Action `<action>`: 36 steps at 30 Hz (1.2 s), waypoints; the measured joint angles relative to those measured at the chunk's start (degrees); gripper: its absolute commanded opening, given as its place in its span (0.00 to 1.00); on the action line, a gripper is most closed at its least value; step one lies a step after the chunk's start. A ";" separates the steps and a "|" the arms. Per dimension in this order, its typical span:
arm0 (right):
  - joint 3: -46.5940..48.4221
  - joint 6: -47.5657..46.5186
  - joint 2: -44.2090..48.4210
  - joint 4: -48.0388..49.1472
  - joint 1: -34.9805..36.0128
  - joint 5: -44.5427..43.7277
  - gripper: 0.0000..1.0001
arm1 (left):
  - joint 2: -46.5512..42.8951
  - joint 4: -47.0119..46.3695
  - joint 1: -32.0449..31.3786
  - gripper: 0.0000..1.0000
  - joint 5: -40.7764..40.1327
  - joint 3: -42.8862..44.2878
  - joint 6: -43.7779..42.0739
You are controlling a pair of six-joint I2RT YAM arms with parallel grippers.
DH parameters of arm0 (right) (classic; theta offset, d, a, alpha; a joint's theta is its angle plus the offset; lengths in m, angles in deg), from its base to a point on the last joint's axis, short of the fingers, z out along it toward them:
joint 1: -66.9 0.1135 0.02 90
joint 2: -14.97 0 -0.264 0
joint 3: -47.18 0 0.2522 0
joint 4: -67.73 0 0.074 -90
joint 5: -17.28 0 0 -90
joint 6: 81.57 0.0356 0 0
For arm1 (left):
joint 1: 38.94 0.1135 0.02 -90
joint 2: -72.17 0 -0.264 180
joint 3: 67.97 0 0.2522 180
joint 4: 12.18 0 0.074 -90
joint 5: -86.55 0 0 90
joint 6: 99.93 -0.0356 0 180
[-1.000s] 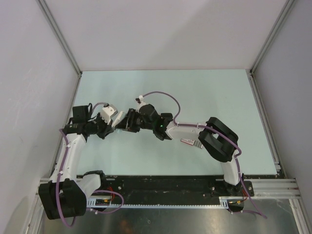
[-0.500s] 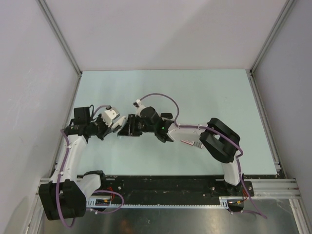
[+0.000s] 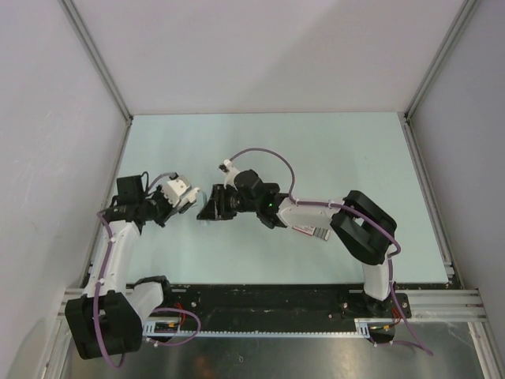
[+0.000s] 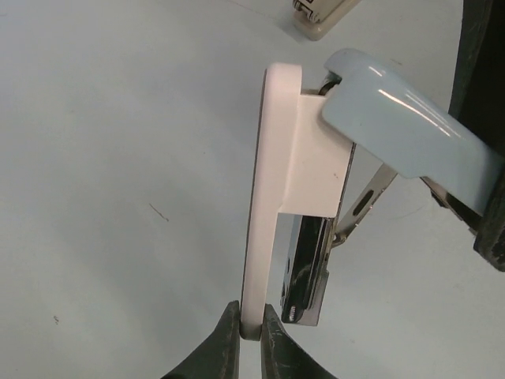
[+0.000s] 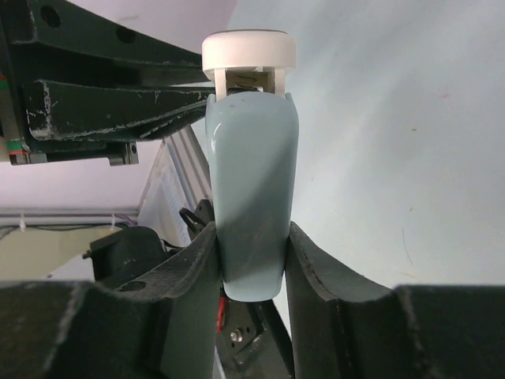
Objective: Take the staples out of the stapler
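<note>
The stapler (image 4: 272,189) is held up off the table between both grippers, hinged open. It has a white base, a pale blue top cover (image 4: 402,126) and a shiny metal magazine (image 4: 309,264) swung out between them. My left gripper (image 4: 251,328) is shut on the thin end of the white base. My right gripper (image 5: 251,264) is shut on the sides of the blue cover (image 5: 251,174), with the base's white end (image 5: 248,51) beyond it. In the top view the stapler (image 3: 192,200) sits between the two wrists. I cannot make out any staples.
A flat pink-and-white box (image 3: 309,231) lies on the pale green table (image 3: 339,150) under my right forearm. A beige object (image 4: 319,12) shows at the top edge of the left wrist view. Grey walls enclose the table on three sides.
Both arms have shifted a little, carrying the stapler slightly toward the near edge. The right elbow has shifted slightly to the right. Both grips are unchanged.
</note>
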 measured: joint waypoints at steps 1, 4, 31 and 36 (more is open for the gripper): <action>0.00 -0.83 0.00 -0.28 -0.04 0.37 0.00 | -0.22 -0.26 0.02 0.00 -0.07 -0.37 -0.74; 0.00 -4.15 0.00 -1.07 0.02 0.92 0.00 | -0.92 -1.53 0.04 0.00 -0.39 -1.36 -3.23; -0.68 -10.84 1.64 -4.33 4.07 -15.13 0.00 | -9.99 -8.70 -5.07 0.65 -3.26 -10.29 -11.78; 1.01 -8.94 1.31 -6.45 1.88 -17.22 0.00 | -9.14 -5.49 -5.09 0.71 1.14 -3.89 -3.13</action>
